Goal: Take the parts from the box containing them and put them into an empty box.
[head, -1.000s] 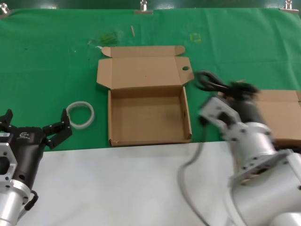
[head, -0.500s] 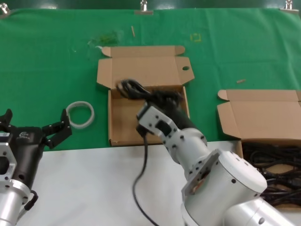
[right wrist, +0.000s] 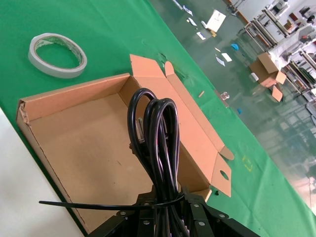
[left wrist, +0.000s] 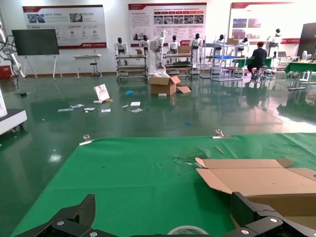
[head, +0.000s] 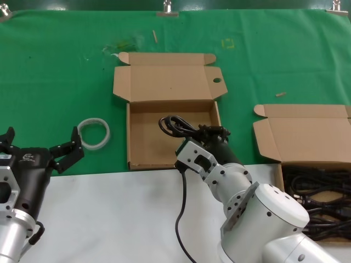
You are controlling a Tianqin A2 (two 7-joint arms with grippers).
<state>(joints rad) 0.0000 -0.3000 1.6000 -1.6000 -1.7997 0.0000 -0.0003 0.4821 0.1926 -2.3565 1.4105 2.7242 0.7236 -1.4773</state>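
Head view shows the robot's two arms nearest to us. The left gripper (head: 60,153) waits raised on the left, at the near edge of the green cloth (head: 55,71), with its fingers spread wide and nothing in them. It is parked there, out of the way, just near a white tape ring (head: 94,133) that is not part of the job.

The right gripper (head: 211,134) reaches over the near right corner of the empty box (head: 130,142). Its fingers are squeezed tight on a black cord bundle (head: 178,125). The loop end of the bundle sticks out to the left, hanging over the bare floor of that box. In the right wrist view the cord bundle (right wrist: 155,143) stands up out of the gripper, tied by a thin black strap (right wrist: 98,205), with the brown box floor right behind it. It is held by one end so the rest can be laid down flat inside, I think.

On the near right is the box of cords (head: 296,139), with more black cords (head: 318,197) piled in it, so the job looks only just begun.

Farther back, the empty box's lid (head: 164,82) lies open and flat, with its little round hole (head: 216,80) at the right, so nothing blocks the way in
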